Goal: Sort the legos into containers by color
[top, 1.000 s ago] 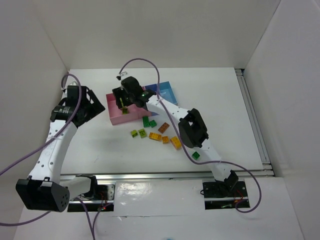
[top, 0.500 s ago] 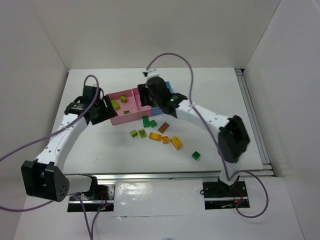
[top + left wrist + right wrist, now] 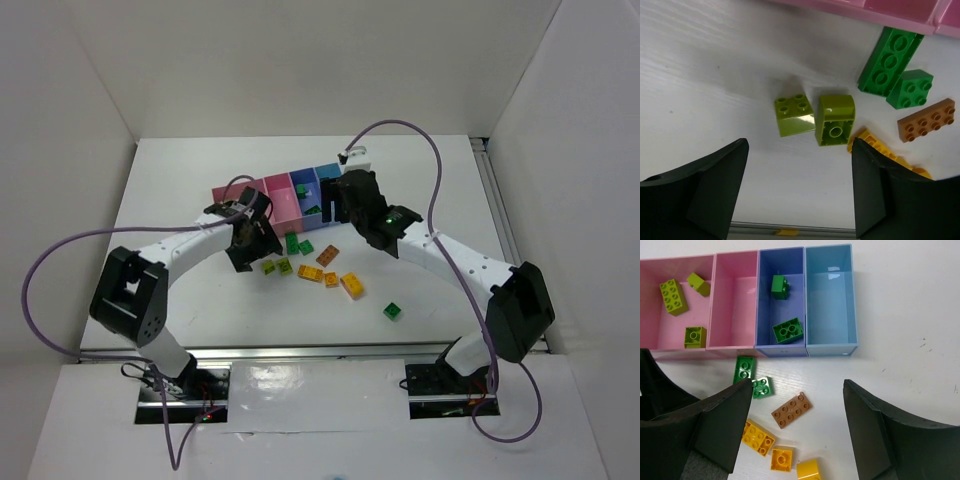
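Observation:
The containers are a joined row: a left pink bin (image 3: 655, 325) with three lime legos, a bare second pink bin (image 3: 735, 310), a darker blue bin (image 3: 781, 307) with two dark green legos, and a bare light blue bin (image 3: 830, 305). Two lime legos (image 3: 794, 116) lie on the table just ahead of my open, empty left gripper (image 3: 799, 165). My right gripper (image 3: 797, 390) is open and empty high above the light blue bin, behind a brown-orange lego (image 3: 791, 410). Dark green legos (image 3: 744, 369) and yellow-orange legos (image 3: 758, 436) lie around it.
A lone green lego (image 3: 393, 311) lies apart at the front right. The left arm (image 3: 180, 245) reaches across in front of the pink bins. White walls enclose the table on the left, back and right. A metal rail (image 3: 510, 230) runs along the right edge.
My left gripper has swung right and forward, from beside the pink bins to the lime legos on the table. My right gripper has moved right, from over the pink bins to the blue ones.

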Robot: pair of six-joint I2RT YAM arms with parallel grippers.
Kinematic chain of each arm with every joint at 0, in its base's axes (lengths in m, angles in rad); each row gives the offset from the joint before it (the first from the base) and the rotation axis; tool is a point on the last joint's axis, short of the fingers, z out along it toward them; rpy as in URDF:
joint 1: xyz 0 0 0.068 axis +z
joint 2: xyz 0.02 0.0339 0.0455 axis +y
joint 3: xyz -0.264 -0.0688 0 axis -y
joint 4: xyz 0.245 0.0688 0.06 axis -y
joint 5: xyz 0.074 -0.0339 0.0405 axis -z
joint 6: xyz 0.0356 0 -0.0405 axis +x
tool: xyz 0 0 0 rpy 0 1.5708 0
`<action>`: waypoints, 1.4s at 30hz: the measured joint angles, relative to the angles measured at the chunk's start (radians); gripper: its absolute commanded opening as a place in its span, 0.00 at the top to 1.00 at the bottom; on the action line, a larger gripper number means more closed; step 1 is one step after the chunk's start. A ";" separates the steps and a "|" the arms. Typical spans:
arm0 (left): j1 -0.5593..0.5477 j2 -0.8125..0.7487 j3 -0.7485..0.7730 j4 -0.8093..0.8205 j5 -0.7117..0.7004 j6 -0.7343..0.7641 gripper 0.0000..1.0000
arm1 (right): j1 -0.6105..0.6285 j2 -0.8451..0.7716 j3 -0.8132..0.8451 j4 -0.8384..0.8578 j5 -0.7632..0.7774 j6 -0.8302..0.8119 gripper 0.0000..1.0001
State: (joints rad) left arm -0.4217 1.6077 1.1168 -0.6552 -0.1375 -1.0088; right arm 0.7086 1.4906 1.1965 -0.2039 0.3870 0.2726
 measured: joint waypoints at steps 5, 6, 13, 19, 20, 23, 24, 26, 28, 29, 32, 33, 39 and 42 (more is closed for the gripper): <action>-0.007 0.079 0.018 -0.005 -0.015 -0.097 0.24 | 0.000 0.000 0.000 -0.002 -0.002 0.000 0.20; -0.006 0.097 0.021 -0.006 -0.016 -0.105 0.25 | 0.000 0.000 0.000 -0.002 -0.002 0.000 0.19; 0.000 0.130 0.023 -0.010 -0.031 -0.154 0.40 | 0.000 0.000 -0.007 -0.005 -0.001 -0.001 0.18; 0.000 0.131 0.022 -0.011 -0.041 -0.172 0.53 | 0.000 0.000 -0.007 -0.007 -0.001 -0.001 0.18; 0.000 0.131 0.022 -0.010 -0.041 -0.172 0.57 | 0.000 0.000 -0.008 -0.007 -0.001 -0.001 0.18; 0.000 0.131 0.022 -0.010 -0.042 -0.169 0.59 | 0.000 0.000 -0.010 -0.007 -0.001 -0.001 0.18; 0.000 0.130 0.022 -0.010 -0.042 -0.168 0.59 | 0.000 0.000 -0.011 -0.007 -0.001 -0.001 0.18; 0.000 0.128 0.022 -0.015 -0.048 -0.161 0.59 | 0.000 0.000 -0.012 -0.010 -0.001 -0.001 0.18; 0.000 0.113 0.023 -0.034 -0.061 -0.142 0.59 | 0.000 0.000 -0.012 -0.012 -0.002 -0.001 0.18; 0.000 0.095 0.025 -0.048 -0.076 -0.136 0.59 | 0.000 0.000 -0.012 -0.013 -0.003 0.000 0.18; 0.011 0.038 0.067 -0.089 -0.111 -0.105 0.59 | 0.000 0.000 -0.019 -0.011 -0.040 0.003 0.18; 0.021 0.018 0.092 -0.093 -0.121 -0.093 0.59 | 0.000 0.000 -0.027 -0.007 -0.056 0.006 0.18; 0.138 -0.023 0.241 -0.095 -0.168 -0.038 0.59 | 0.048 0.023 -0.072 -0.001 -0.150 0.053 0.18; 0.193 0.003 0.287 -0.092 -0.180 -0.013 0.58 | 0.098 0.075 -0.072 0.027 -0.195 0.080 0.18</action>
State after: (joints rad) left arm -0.2283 1.6108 1.4036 -0.7475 -0.3180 -1.0218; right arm 0.8066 1.5658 1.1240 -0.1772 0.1925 0.3527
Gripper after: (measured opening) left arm 0.423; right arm 0.813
